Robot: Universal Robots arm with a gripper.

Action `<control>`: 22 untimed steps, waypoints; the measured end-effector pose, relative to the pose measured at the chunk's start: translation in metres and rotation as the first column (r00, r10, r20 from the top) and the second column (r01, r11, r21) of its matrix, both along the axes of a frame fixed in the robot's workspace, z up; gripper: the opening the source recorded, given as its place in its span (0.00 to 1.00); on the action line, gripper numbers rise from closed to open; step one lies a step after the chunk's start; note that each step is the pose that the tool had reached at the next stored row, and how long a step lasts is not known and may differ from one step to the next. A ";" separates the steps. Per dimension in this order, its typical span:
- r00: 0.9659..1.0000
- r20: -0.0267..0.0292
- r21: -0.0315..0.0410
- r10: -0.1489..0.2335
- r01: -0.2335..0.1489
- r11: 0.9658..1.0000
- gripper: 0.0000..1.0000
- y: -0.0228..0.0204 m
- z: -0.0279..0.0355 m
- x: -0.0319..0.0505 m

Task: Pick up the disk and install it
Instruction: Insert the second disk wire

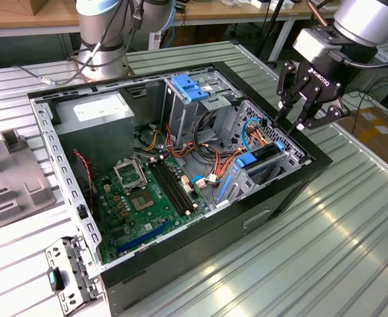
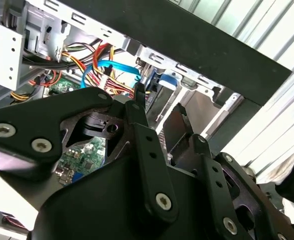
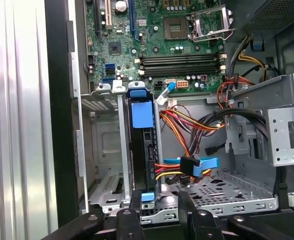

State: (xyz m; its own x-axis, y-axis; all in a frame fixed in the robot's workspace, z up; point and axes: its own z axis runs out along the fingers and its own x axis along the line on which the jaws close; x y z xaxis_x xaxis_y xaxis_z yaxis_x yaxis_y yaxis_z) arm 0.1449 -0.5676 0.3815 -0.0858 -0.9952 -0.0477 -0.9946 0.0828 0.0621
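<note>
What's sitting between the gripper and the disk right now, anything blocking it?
Nothing visible blocks it. The disk stands on edge in its drive bay with the gripper directly over its blue-clipped end. The orange and blue cables lie beside the disk, not across the path between the two.

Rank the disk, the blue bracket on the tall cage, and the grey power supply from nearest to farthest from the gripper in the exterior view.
1. The disk, standing in its bay just below the gripper.
2. The blue bracket, atop the tall cage mid-case.
3. The power supply, at the case's end toward the exterior view's left.
</note>
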 end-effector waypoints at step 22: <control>1.000 0.000 0.001 0.000 0.000 1.000 0.42 0.0220 -0.0083 -0.0237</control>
State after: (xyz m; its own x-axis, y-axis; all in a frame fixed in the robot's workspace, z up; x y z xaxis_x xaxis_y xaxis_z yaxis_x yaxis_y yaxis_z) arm 0.1212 -0.5456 0.3732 -0.0858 -0.9951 -0.0482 -0.9946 0.0827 0.0621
